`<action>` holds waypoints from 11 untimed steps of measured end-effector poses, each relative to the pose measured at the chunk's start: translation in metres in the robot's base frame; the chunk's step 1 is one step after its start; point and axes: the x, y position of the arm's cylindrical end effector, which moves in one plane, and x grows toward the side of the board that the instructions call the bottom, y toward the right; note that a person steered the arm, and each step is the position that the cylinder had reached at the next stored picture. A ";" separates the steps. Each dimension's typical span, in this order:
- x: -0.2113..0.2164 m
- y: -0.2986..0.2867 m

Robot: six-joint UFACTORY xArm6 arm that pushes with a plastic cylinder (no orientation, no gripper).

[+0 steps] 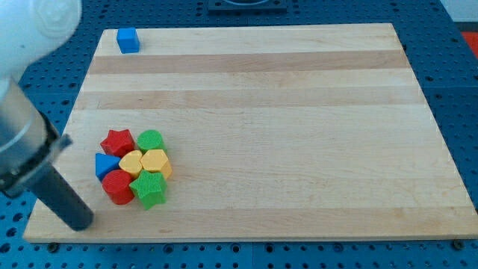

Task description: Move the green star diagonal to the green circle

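green star [150, 189] at the cluster's bottom edge, down the board's [299, 112] lower left, green circle [150, 140] up top, yellow blocks between, rod's tip [81, 222] just left of the cluster, touching nothing, no claw, just a rod

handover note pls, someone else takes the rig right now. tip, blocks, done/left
My tip sits near the board's lower-left corner, left of and below the cluster, touching no block.
The green star is at the cluster's bottom edge, packed against a red block on its left and a yellow block above.
The green circle is at the cluster's top, beside a red star.
Also in the cluster: a second yellow block and a blue block. A blue cube sits alone at the board's top left.
Done: nothing visible. Left: free the star and set it diagonal to the circle.
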 end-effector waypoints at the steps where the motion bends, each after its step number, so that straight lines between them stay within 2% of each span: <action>1: -0.001 0.049; 4: -0.051 0.072; 6: -0.052 0.133; 7: -0.064 0.143; 9: -0.086 0.118; 11: -0.121 0.118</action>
